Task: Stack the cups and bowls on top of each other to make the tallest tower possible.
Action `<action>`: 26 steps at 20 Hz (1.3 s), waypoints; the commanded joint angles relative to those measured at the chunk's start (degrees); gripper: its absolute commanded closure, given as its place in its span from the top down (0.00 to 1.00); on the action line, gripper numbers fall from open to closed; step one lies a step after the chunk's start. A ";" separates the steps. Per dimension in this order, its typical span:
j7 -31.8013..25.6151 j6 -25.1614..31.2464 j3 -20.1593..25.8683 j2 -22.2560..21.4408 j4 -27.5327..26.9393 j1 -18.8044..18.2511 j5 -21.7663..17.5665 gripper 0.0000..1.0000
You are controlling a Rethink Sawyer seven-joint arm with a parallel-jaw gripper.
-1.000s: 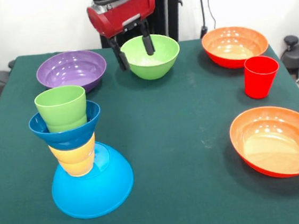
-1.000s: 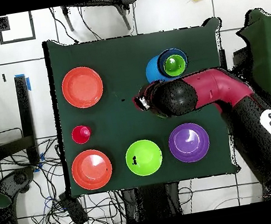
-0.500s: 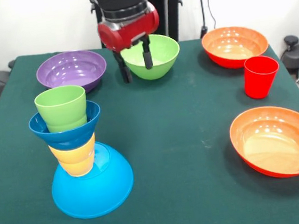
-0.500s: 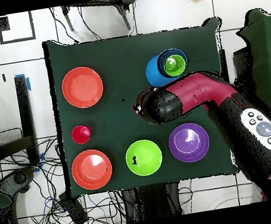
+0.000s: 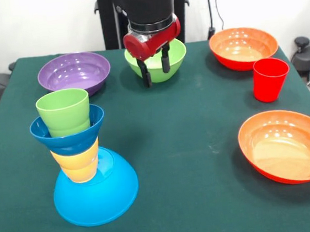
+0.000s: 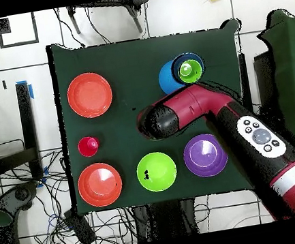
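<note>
Green tablecloth (image 5: 191, 140); open claw (image 5: 156, 71) fronts green bowl (image 5: 176, 55).

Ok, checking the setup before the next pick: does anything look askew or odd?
Yes: the tower leans. Its light-blue bowl base sits upside down, and the green cup on top is off-centre. The rest stands upright.

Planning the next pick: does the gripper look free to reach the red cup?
Probably yes: the gripper is open and empty, and the red cup stands upright, apart from both orange bowls.
</note>
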 commanded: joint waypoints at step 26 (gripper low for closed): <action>-5.11 5.39 -10.39 4.93 -4.92 5.04 -6.62 1.00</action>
